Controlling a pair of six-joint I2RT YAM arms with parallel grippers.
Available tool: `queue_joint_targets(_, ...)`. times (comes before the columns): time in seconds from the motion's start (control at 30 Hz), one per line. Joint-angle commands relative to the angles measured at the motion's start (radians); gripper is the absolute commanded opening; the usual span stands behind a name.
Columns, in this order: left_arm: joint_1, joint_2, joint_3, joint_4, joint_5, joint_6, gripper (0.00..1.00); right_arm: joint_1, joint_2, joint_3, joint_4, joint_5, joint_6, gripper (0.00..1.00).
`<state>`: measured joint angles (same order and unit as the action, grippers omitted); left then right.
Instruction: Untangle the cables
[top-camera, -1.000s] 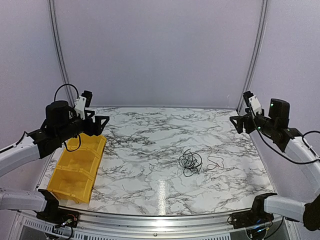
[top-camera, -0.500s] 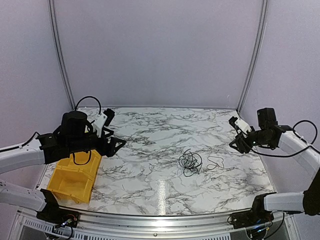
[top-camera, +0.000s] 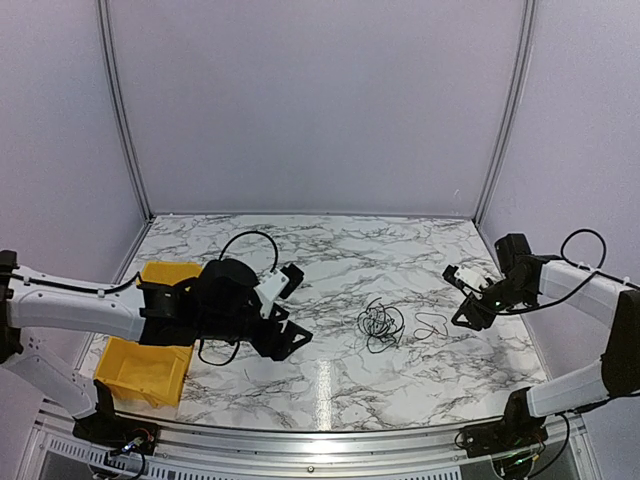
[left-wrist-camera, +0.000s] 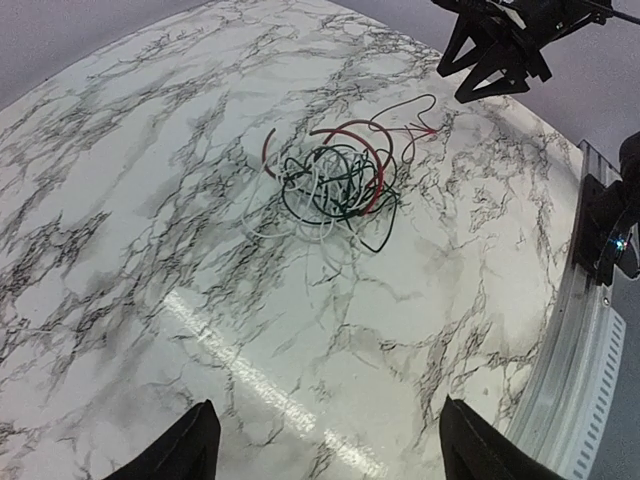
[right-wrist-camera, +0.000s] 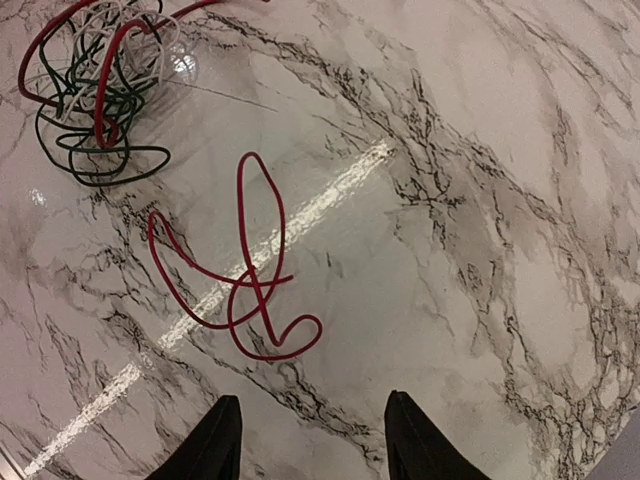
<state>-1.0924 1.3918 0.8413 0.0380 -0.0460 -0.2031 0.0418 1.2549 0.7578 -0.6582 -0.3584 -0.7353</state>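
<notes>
cables (top-camera: 382, 325) lie untouched mid-frame while the left gripper (left-wrist-camera: 328, 405) and right gripper (right-wrist-camera: 315, 398), both apart and empty, have swung nearer for grasping.

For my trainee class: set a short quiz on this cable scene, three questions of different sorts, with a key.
1. True or false: the right gripper is shut on the red cable.
2. Which container stands at the left side of the table? A: a yellow bin. B: a blue tray. C: a cardboard box.
3. Name the three cable colours in the tangle.

Key
1. False. Its jaws stand open with nothing between them, and the red cable lies loose on the table.
2. A.
3. Red, green and white.
</notes>
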Motion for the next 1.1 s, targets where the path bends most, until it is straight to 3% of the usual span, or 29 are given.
queue_joint_targets(0.0,-0.101,0.159,0.121,0.131,-0.129,-0.174,0.78,0.040,0.018,-0.010,0.039,-0.027,-0.002,0.50)
queue_joint_targets(0.2,-0.153,0.348,0.275,0.116,-0.120,-0.228,0.76,0.076,0.071,-0.001,0.115,-0.026,0.040,0.47)
queue_joint_targets(0.33,-0.162,0.391,0.314,0.123,-0.148,-0.269,0.77,0.088,0.125,0.006,0.142,-0.030,0.052,0.38)
queue_joint_targets(0.4,-0.162,0.411,0.337,0.119,-0.167,-0.271,0.77,0.094,0.143,0.011,0.146,-0.028,0.055,0.29)
queue_joint_targets(0.53,-0.162,0.426,0.360,0.126,-0.213,-0.272,0.77,0.105,0.121,0.043,0.103,-0.047,0.064,0.00)
queue_joint_targets(0.87,-0.162,0.353,0.330,0.233,-0.327,-0.210,0.76,0.137,-0.155,0.177,-0.150,-0.125,0.050,0.00)
queue_joint_targets(1.0,-0.162,0.347,0.318,0.314,-0.312,-0.135,0.60,0.147,-0.184,0.228,-0.199,-0.200,0.056,0.00)
queue_joint_targets(1.07,-0.162,0.351,0.324,0.336,-0.297,-0.111,0.59,0.153,-0.191,0.237,-0.202,-0.257,0.053,0.00)
